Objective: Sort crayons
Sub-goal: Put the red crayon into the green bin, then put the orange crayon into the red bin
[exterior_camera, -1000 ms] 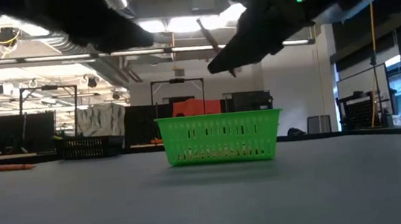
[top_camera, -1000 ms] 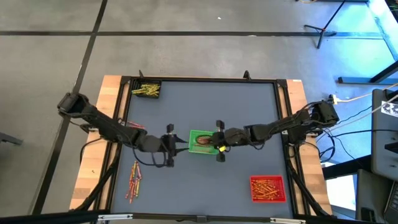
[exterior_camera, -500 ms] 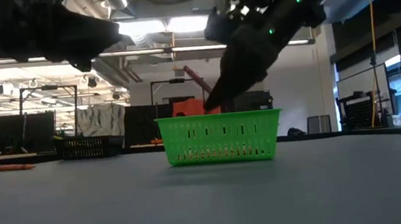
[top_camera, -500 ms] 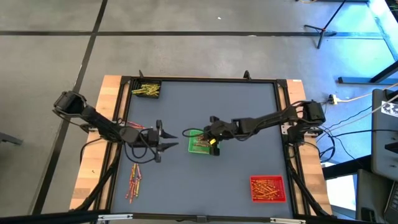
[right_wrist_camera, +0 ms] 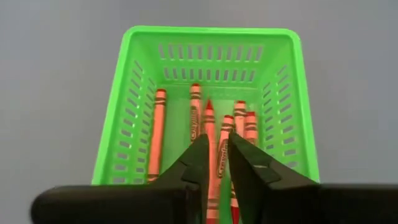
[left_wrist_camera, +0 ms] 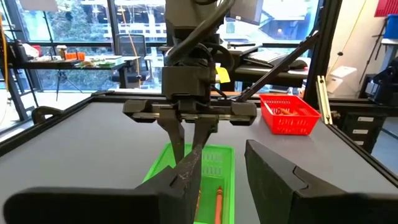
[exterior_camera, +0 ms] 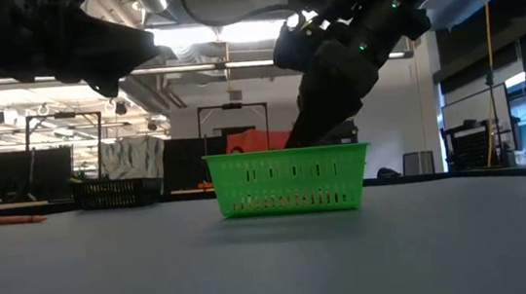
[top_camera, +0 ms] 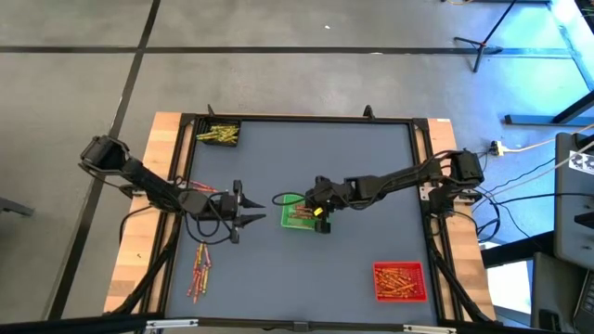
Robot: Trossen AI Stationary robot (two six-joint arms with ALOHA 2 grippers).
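On the grey worktop [top_camera: 371,186], a red plastic mesh tray [top_camera: 399,282] of crayons sits at the near right and a loose row of red and orange wax crayons [top_camera: 200,272] lies at the near left. In the middle, the right gripper [right_wrist_camera: 214,163] reaches down into the green plastic mesh basket [right_wrist_camera: 208,50], letting go of a thin orange crayon [right_wrist_camera: 209,140] among other orange crayons there; the left gripper [top_camera: 249,216] hovers just left of the basket, fingers spread and released. At the far left corner lies a pile of yellow crayons [top_camera: 218,134].

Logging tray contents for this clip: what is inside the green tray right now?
The green tray holds about five orange-red crayons lying lengthwise. The right gripper dips in over them, covering their near ends.
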